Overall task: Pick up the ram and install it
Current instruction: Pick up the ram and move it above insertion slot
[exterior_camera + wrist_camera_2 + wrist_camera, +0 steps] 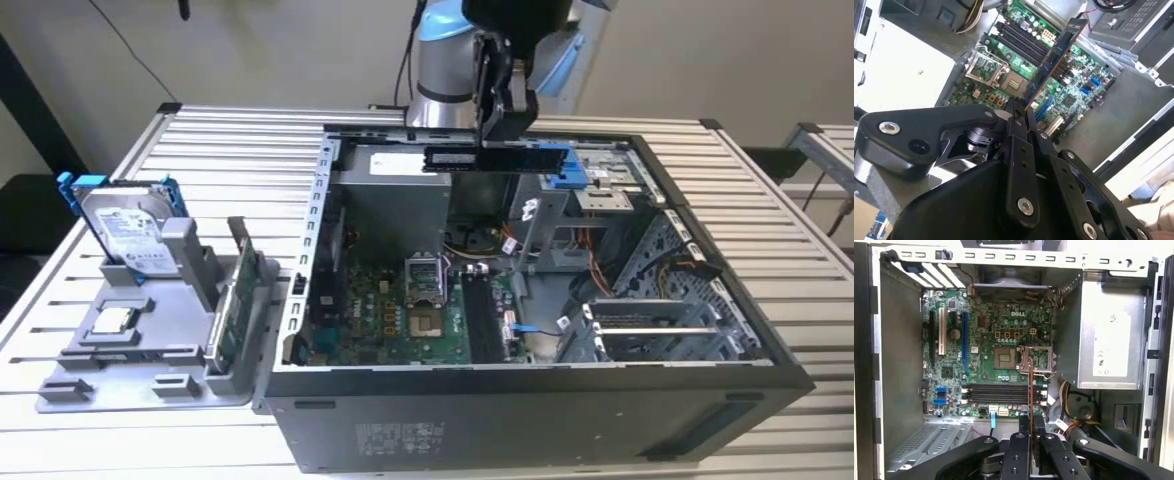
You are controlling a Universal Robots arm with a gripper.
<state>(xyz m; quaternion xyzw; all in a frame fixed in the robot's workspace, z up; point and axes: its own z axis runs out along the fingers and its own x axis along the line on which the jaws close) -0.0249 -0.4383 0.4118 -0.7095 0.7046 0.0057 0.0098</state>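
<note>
The ram (494, 158) is a long dark stick held level above the back of the open computer case (534, 420), with my gripper (505, 140) shut on its middle from above. In the second wrist view the ram (1056, 55) juts out from the fingertips of the gripper (1019, 112) over the green motherboard (1074, 85). In the first wrist view the ram (1031, 385) appears edge-on as a thin line above the black memory slots (999, 392), clamped in the gripper (1031, 432). The slots (481, 315) lie on the case floor, well below the stick.
A grey fixture tray (94, 385) stands at the exterior view's left, carrying a silver hard drive in a blue frame (127, 230) and an upright green card (238, 300). Inside the case are the power supply (1109, 340), the processor socket (1006, 357), drive cages (654, 320) and loose cables (1074, 405).
</note>
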